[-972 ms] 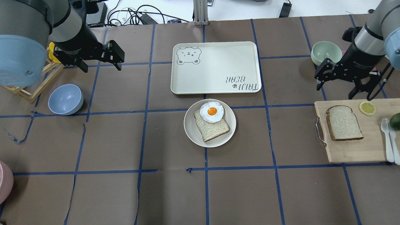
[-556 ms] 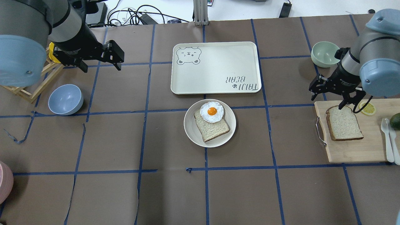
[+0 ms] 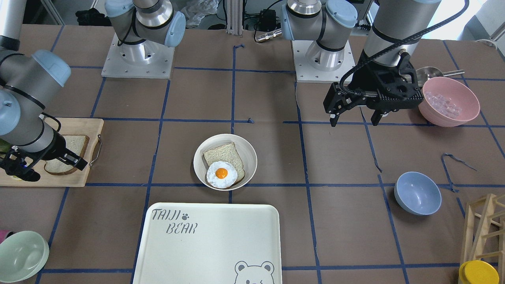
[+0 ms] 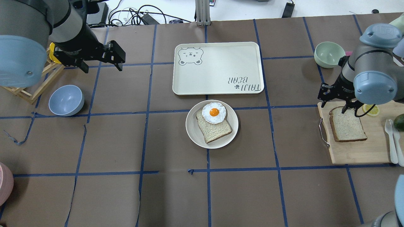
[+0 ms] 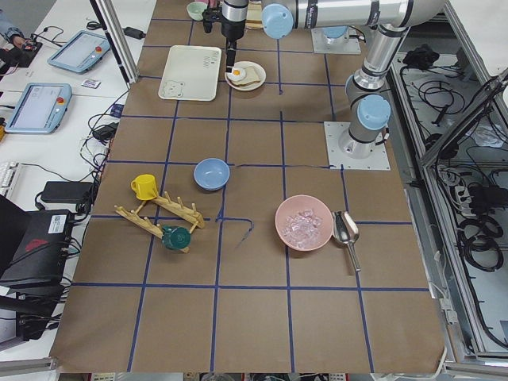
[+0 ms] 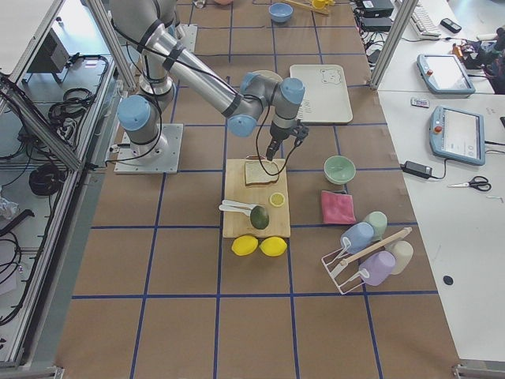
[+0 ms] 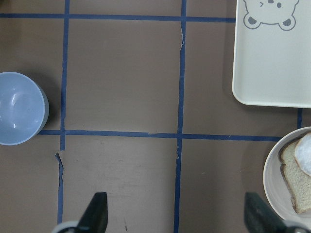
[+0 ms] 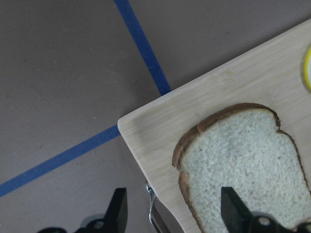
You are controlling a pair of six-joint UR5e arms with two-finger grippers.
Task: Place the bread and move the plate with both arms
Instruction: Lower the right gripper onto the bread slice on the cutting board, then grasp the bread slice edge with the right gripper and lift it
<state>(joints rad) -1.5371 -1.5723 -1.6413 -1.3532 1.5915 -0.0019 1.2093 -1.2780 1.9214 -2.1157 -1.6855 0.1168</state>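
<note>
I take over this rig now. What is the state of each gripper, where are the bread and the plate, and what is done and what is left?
Left gripper: open, empty, hovering over the table near the blue bowl.
Right gripper: open, empty, over the rounded end of the bread; no grasp yet.
Bread: flat on the cutting board.
Plate: mid-table beside the bear tray, holding another slice with a fried egg.
Done: nothing.
Left: grasp the bread, place it (probably on the plate), then move the plate with both arms.
</note>
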